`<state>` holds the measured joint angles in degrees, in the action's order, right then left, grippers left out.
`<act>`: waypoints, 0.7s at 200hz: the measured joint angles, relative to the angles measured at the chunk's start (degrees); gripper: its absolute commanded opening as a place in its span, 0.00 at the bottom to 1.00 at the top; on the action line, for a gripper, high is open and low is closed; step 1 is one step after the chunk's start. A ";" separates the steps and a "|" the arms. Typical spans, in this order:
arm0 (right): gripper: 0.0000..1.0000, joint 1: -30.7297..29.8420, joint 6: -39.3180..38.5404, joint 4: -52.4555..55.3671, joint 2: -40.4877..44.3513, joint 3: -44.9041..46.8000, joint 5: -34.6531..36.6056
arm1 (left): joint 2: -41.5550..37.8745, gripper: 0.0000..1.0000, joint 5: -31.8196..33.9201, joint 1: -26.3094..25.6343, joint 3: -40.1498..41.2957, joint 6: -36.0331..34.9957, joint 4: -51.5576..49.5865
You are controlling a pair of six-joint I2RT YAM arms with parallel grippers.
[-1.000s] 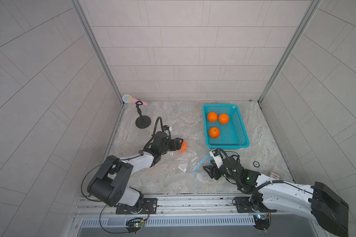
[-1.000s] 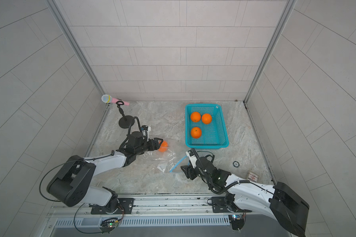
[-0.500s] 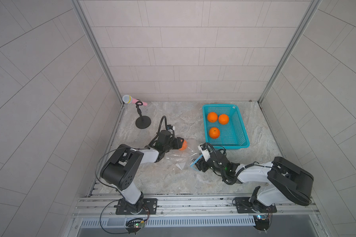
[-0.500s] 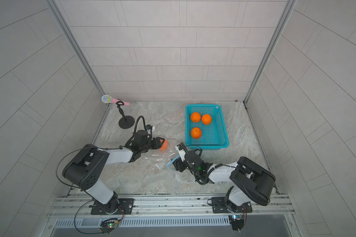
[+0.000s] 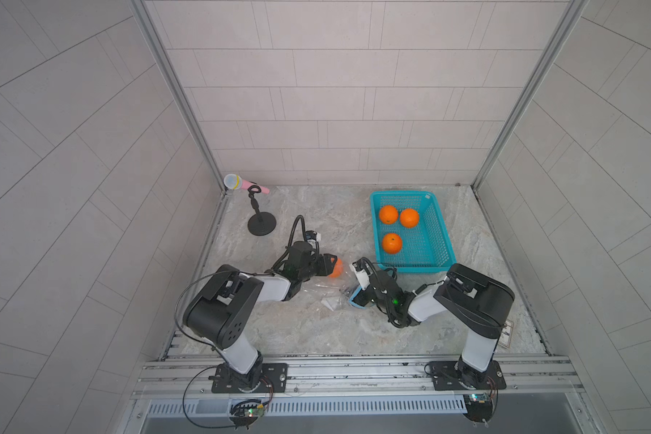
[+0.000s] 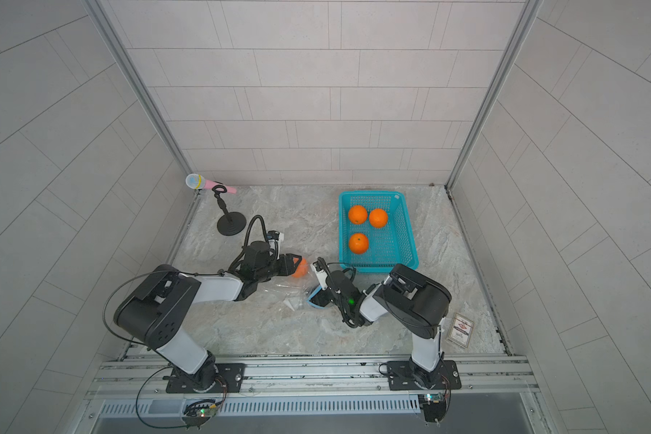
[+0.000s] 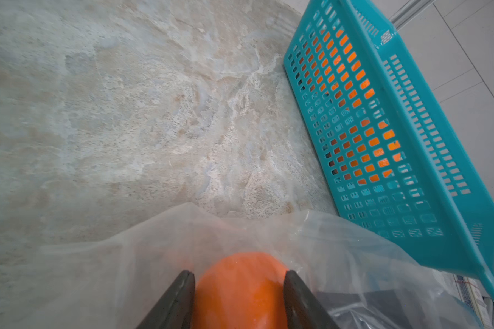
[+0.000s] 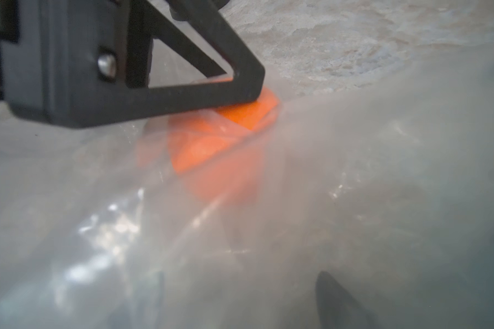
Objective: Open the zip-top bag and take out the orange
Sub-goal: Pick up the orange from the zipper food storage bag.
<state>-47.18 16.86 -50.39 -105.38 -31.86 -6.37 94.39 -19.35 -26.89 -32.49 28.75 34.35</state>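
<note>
The bag (image 5: 326, 297) lies mid-table (image 5: 316, 338), with the orange (image 5: 335, 268) in its far end. Behind-right, the basket (image 5: 435, 225) holds three oranges (image 5: 391, 243). The stand (image 5: 262, 225) is behind-left.

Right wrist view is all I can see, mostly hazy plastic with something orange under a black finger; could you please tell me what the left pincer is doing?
Observer: The left wrist view shows the left pincer closed on the orange from both sides, with the zip-top bag film around it.
Operator: Thank you; where is my right pincer?
Observer: In a top view the right pincer sits at the bag's light-blue zip strip.
</note>
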 measured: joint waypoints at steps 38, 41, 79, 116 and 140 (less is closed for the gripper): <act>0.89 0.00 -3.85 -6.34 -3.02 -1.68 -1.64 | 0.02 0.55 -2.80 -0.76 2.58 1.73 3.91; 0.89 0.00 -4.09 -6.80 -3.23 -1.70 -1.75 | 0.02 0.55 -2.89 -0.76 2.73 1.77 4.15; 0.89 0.74 -4.63 -5.95 -4.07 -3.74 -2.03 | 0.07 0.55 -3.96 -0.79 3.80 2.95 6.05; 0.88 1.51 -4.66 -2.27 -2.80 -6.23 -2.69 | 0.74 0.55 -5.03 -0.94 4.04 3.87 7.45; 0.86 1.86 -4.94 3.41 -4.39 -10.60 -4.28 | 0.83 0.55 -4.37 -0.72 4.04 4.68 7.82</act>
<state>-45.32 11.92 -46.98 -109.78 -42.46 -10.66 95.22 -23.73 -27.62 -28.45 33.43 42.17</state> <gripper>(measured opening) 0.874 0.548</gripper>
